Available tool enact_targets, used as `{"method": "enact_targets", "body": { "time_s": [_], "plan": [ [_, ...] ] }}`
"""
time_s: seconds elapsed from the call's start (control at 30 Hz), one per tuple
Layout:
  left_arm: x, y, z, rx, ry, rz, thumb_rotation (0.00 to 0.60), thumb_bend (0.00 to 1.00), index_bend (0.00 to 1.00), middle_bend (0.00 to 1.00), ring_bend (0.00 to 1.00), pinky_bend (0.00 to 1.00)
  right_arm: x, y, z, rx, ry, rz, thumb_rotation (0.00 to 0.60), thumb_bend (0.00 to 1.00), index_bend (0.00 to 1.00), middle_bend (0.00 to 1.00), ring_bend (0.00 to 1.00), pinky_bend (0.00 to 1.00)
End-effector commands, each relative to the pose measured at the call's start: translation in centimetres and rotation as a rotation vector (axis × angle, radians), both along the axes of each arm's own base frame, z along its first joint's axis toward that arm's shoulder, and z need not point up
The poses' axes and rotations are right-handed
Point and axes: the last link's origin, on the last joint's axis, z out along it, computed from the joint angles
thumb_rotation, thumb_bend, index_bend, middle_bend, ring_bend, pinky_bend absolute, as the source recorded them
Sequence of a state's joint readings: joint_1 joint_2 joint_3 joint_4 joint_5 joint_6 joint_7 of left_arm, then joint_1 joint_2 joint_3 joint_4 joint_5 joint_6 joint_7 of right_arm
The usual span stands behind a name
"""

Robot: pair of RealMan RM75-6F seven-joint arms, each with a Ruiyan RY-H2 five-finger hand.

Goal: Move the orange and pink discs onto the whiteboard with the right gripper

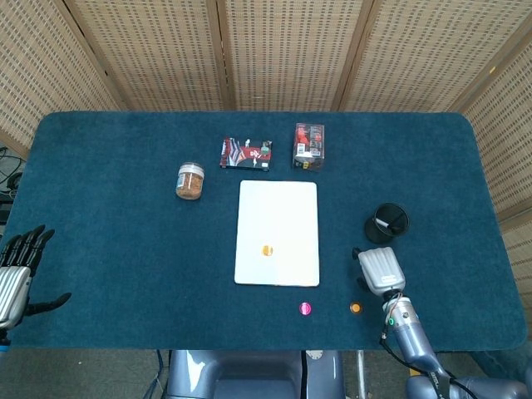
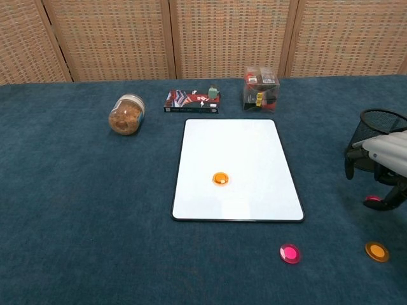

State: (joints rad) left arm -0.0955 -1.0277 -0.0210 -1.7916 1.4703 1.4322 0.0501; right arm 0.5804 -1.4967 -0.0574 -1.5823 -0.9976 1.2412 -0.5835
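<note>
A whiteboard (image 1: 283, 204) (image 2: 238, 146) lies at the table's middle with one orange disc (image 1: 267, 250) (image 2: 220, 178) on it. On the cloth in front of it lie a pink disc (image 1: 305, 308) (image 2: 290, 253) and, further right, a second orange disc (image 1: 356, 308) (image 2: 376, 251). My right hand (image 1: 381, 270) (image 2: 383, 155) hovers palm down, right of the board. In the chest view another pink disc (image 2: 372, 201) shows under it with a dark fingertip against it; whether it is pinched is unclear. My left hand (image 1: 17, 266) hovers at the far left edge, fingers spread, holding nothing.
A black mesh cup (image 1: 387, 222) (image 2: 379, 127) stands just behind the right hand. Along the back are a jar (image 1: 190, 180) (image 2: 126, 114) on its side, a flat card box (image 1: 246, 154) (image 2: 192, 101) and a clear cube box (image 1: 309, 145) (image 2: 261, 89).
</note>
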Motion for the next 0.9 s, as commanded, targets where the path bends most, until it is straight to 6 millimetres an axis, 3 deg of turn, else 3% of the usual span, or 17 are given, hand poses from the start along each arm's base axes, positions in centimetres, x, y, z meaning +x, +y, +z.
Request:
{"method": "enact_targets", "body": {
  "time_s": [0.03,0.9],
  "plan": [
    [0.0,0.1,0.0,0.000,0.002,0.003,0.600,0.00,0.00,0.00,0.00,0.00,-0.7,0.0,-0.1,0.005,0.008,-0.004,0.600,0.31,0.39,1.00,1.00,1.00],
    [0.0,0.0,0.1,0.002,0.000,0.003,0.600,0.00,0.00,0.00,0.00,0.00,-2.8,0.2,-0.7,0.031,0.064,-0.033,0.600,0.31,0.39,1.00,1.00,1.00]
  ]
}}
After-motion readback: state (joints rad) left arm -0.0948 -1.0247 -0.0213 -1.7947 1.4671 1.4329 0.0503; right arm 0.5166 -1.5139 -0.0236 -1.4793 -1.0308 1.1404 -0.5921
